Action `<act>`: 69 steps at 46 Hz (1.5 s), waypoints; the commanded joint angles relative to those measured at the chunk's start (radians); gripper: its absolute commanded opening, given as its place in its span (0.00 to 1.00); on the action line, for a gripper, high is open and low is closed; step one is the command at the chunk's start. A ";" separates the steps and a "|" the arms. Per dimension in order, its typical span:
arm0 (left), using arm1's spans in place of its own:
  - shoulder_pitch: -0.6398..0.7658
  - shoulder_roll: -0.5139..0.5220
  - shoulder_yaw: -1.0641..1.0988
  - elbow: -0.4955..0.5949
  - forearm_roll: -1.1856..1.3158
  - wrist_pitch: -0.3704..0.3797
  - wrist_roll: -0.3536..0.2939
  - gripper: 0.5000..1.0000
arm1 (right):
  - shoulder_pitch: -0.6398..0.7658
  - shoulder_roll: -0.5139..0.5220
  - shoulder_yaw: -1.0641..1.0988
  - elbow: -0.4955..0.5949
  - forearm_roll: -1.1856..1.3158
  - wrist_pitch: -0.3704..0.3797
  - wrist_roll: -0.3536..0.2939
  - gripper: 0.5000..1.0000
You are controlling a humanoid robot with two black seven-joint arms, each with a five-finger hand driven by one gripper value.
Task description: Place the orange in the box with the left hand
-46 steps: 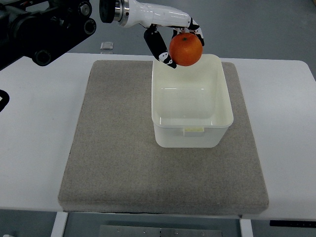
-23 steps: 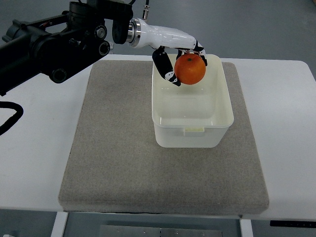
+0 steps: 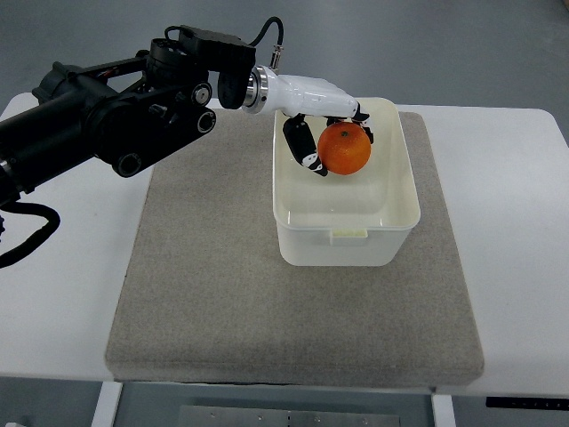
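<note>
Now left hand [image 3: 322, 133] grips orange [image 3: 344, 149], held inside box [image 3: 347, 233] mouth, far end; box on mat [image 3: 213, 294], table [image 3: 62, 294].

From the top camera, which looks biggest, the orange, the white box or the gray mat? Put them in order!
1. gray mat: biggest by far; it spreads out past the box on the left, right and front.
2. white box: middle.
3. orange: smallest, held by the left hand inside the box's opening.
</note>
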 commanded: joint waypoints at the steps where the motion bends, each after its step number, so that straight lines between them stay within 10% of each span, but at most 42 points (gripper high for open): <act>1: 0.000 0.000 0.001 0.000 -0.001 0.000 0.000 0.57 | 0.000 0.000 0.000 0.000 0.001 0.000 0.000 0.85; 8: 0.002 -0.001 -0.001 0.000 -0.007 0.000 0.000 0.92 | 0.000 0.000 0.000 0.000 0.000 0.000 0.000 0.85; 13: 0.000 0.000 -0.001 0.000 -0.014 0.000 0.000 0.98 | 0.000 0.000 0.000 0.000 0.000 0.000 0.000 0.85; 69: 0.095 0.250 -0.027 0.175 -1.142 0.121 -0.001 0.99 | 0.000 0.000 0.000 0.000 0.000 0.000 0.000 0.85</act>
